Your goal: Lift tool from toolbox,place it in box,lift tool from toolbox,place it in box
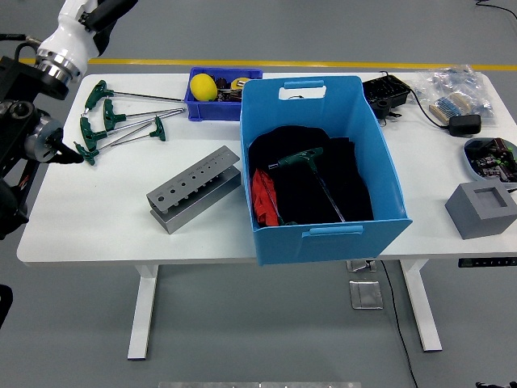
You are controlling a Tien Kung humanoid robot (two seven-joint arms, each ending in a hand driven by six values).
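Fingers cannot be seen, so I cannot tell; left arm [36, 97] could knock green tools [113, 121] off the bench [105, 226].

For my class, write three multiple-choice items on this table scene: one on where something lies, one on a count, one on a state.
1. Where does the grey drilled block lie?
A. left of the light blue box
B. inside it
C. right of it

2. How many green T-handle wrenches lie on the table left of the small dark blue bin?
A. one
B. five
C. seven

3. The green T-handle wrench in the light blue box is
A. standing upright
B. lying on dark cloth
C. held by a hand

Answers: 1 A, the block sits beside the box's left wall. 2 B, five green handles show there. 3 B, it rests flat, no hand near.
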